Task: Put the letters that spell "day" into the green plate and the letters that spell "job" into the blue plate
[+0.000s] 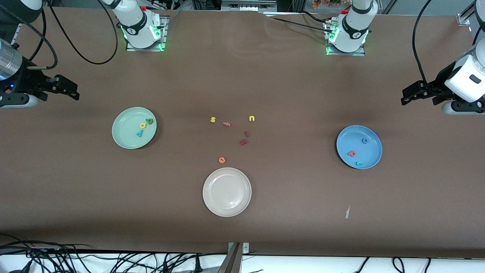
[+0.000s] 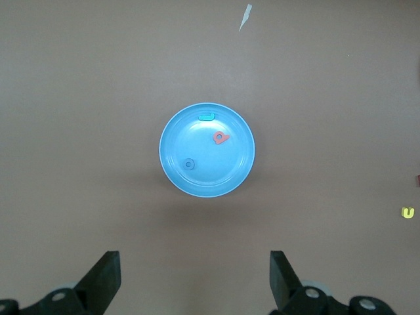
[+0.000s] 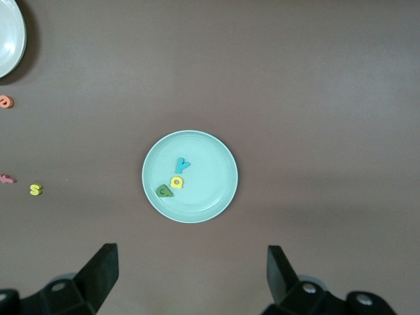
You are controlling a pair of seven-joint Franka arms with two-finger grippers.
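The green plate [image 1: 125, 133] lies toward the right arm's end of the table. In it rest the olive "a" [image 1: 150, 121], the yellow "d" [image 1: 143, 125] and the teal "y" [image 1: 140, 133]. The blue plate [image 1: 370, 154] lies toward the left arm's end and holds the blue "o" [image 1: 365, 141], the salmon "b" [image 1: 352, 153] and the teal "j" [image 1: 360, 163]. My right gripper [image 1: 74, 91] hangs open and empty over bare table at its end, apart from the green plate [image 3: 210, 177]. My left gripper [image 1: 404, 96] likewise hangs open and empty, apart from the blue plate [image 2: 223, 164].
A cream-white plate [image 1: 212, 197] sits mid-table, nearest the front camera. Farther off lie loose letters: orange "e" [image 1: 222, 160], yellow "s" [image 1: 213, 120], yellow "u" [image 1: 252, 118], a salmon piece [image 1: 226, 123] and two dark red ones [image 1: 247, 134]. A pale scrap [image 1: 347, 212] lies nearer the camera than the blue plate.
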